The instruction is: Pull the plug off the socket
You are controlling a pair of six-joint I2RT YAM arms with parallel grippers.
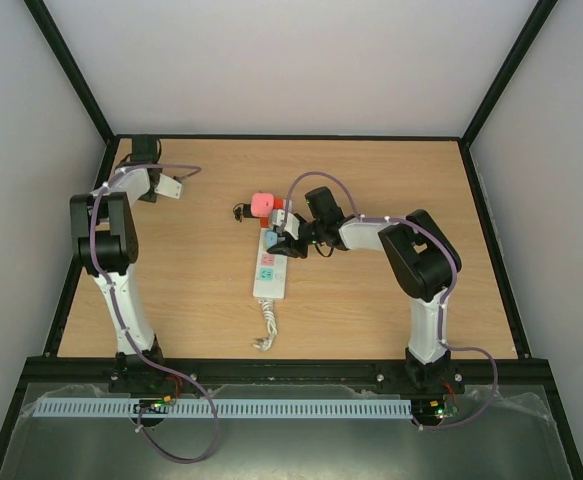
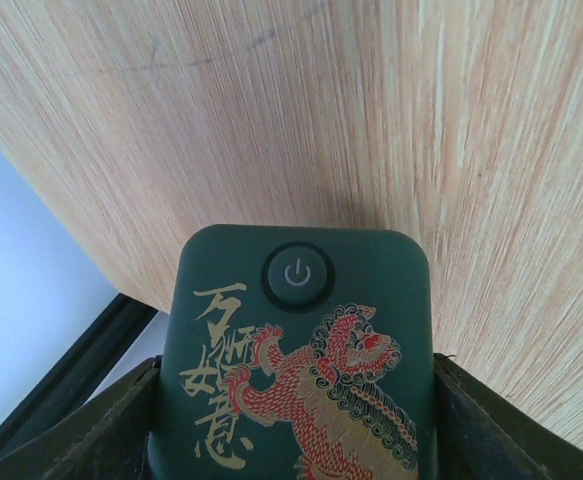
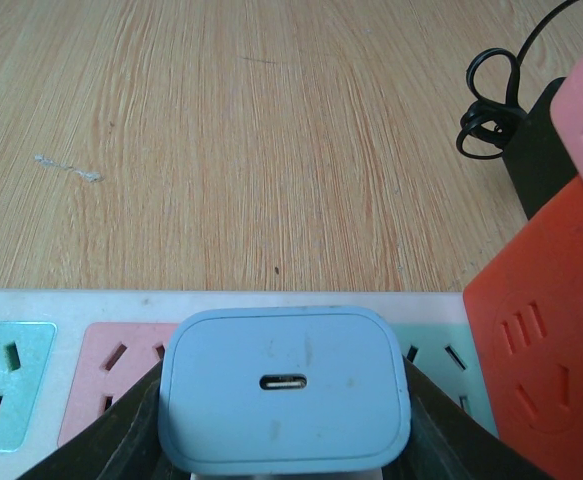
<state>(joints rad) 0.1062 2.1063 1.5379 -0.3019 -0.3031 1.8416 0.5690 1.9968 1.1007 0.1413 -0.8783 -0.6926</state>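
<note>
The socket is a long white power strip with pastel outlet faces and a coiled white cord at its near end. A light blue plug with a USB-C port stands on the strip, between a pink face and a green face. My right gripper is shut on this plug, its dark fingers pressed on both sides; in the top view it is at the strip's far end. My left gripper, at the far left, is shut on a dark green device.
An orange-red and pink cube adapter sits at the strip's far end, right beside the blue plug in the right wrist view. A black adapter with a looped cord lies behind it. The black frame rail runs close to the left gripper.
</note>
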